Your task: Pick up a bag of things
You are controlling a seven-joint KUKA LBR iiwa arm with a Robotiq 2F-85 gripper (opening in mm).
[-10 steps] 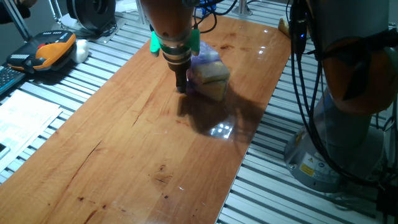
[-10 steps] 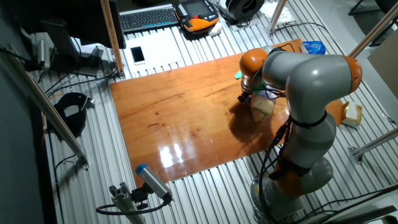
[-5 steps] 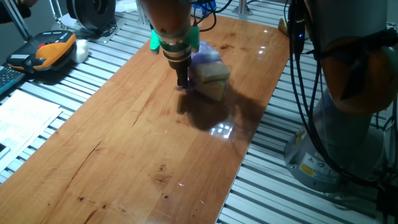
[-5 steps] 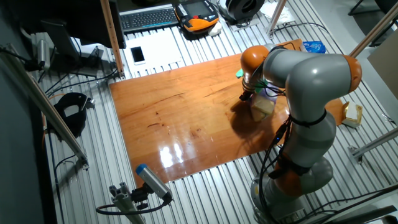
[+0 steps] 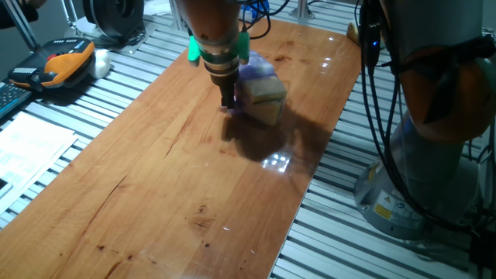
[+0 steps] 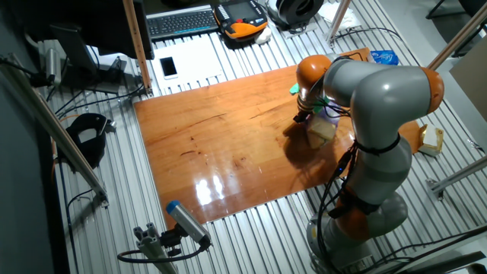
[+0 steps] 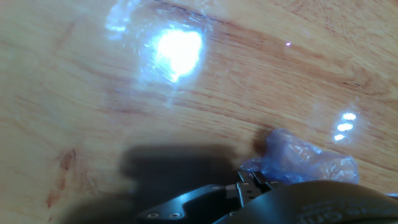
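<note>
While the hand [image 5: 227,102] hangs low over the desk [image 5: 155,178], the lilac bag [image 5: 260,91] sits just beside its fingertips — off-centre; the claw is shut.

Grey, rounded arm links [image 6: 384,84] with orange joint bands [image 6: 311,72] between them. Bundles of black cables [image 5: 380,85] hanging alongside the thick grey base column [image 5: 430,182], which carries a small yellow warning sticker [image 5: 383,211]. Orange wrist segment [image 5: 208,19] ending in a bright green collar [image 5: 219,52], then a ribbed metal ring, then a slim dark claw [image 5: 228,101]. From the hand view, black claw housing [image 7: 249,202] with small round screws on a flat plate and a curved dark shell beside it.
</note>
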